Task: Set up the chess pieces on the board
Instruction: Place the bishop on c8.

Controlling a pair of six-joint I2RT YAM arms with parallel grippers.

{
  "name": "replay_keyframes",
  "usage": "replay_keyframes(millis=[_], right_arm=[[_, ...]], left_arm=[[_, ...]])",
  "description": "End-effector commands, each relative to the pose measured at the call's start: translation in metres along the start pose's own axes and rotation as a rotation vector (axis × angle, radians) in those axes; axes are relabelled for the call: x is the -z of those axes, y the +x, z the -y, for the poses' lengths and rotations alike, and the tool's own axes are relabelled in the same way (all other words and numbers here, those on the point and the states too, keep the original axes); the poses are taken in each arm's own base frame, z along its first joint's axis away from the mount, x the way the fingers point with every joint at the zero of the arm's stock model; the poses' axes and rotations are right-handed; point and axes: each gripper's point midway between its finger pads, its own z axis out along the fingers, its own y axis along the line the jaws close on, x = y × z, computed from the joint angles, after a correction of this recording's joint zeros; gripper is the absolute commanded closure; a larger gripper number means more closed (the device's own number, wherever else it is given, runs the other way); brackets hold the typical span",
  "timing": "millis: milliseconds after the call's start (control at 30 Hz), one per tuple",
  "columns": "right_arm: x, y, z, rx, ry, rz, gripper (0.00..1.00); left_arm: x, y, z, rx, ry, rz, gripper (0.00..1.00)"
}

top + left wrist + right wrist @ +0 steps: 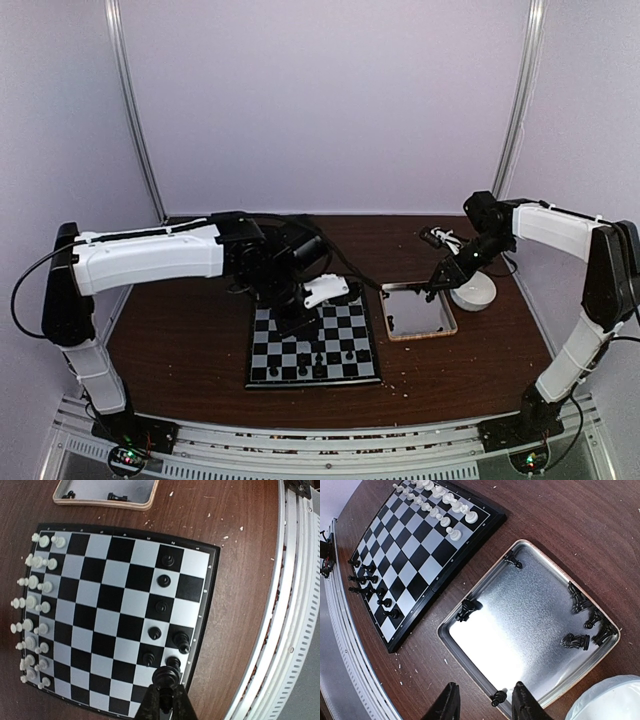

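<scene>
Clamping a black piece [166,676], the left gripper [166,695] hangs over the board [120,605] at its black-side edge. The right gripper [486,691] hovers parted well above a second black piece [498,697] by the tray [485,582] rim, not gripping it. Pieces judged light, rigid, smooth, easily toppled; pinch squarely at mid-stem, not on the base.

Top view was soft and low-res: pale walls [330,100] evenly lit, dark tabletop [180,340] underexposed, shadows faint and diffuse. Right wrist view: overhead light blew out a white glare patch on the metal tray [540,605], lower centre of frame. Left wrist view was sharp, but fisheye bowed the board [120,605] edges and curved the rail [295,610] at right. White pieces [33,582] at the left edge were near clipping; black pieces [161,580] lost detail on dark squares.
</scene>
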Motion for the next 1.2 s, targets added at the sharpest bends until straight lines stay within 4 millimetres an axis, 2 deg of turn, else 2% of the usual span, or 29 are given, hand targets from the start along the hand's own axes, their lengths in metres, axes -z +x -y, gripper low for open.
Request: replay_keyframes(millis=[0,167,300,500,833,1167], right_arm=[[-0.002,0.006,0.001,0.003,-0.003,-0.017,0.63],[-0.001,0.007,-0.001,0.004,-0.011,-0.016,0.63],[-0.002,0.008,-0.002,0.005,-0.017,-0.017,0.63],[-0.003,0.009,-0.003,0.001,-0.027,-0.025,0.63],[-0.006,0.012,-0.002,-0.003,-0.032,-0.037,0.63],[-0.008,0.014,-0.002,-0.006,-0.039,-0.046,0.63]], left_arm=[[-0.010,-0.022,0.002,-0.111,-0.010,0.003,1.00],[-0.031,-0.039,0.005,-0.163,-0.037,-0.014,1.00],[-0.044,-0.044,0.011,-0.186,-0.022,-0.033,1.00],[-0.060,-0.037,0.021,-0.206,0.012,-0.076,1.00],[-0.085,-0.026,0.026,-0.218,0.057,-0.143,1.00],[-0.098,-0.014,0.028,-0.223,0.075,-0.190,1.00]])
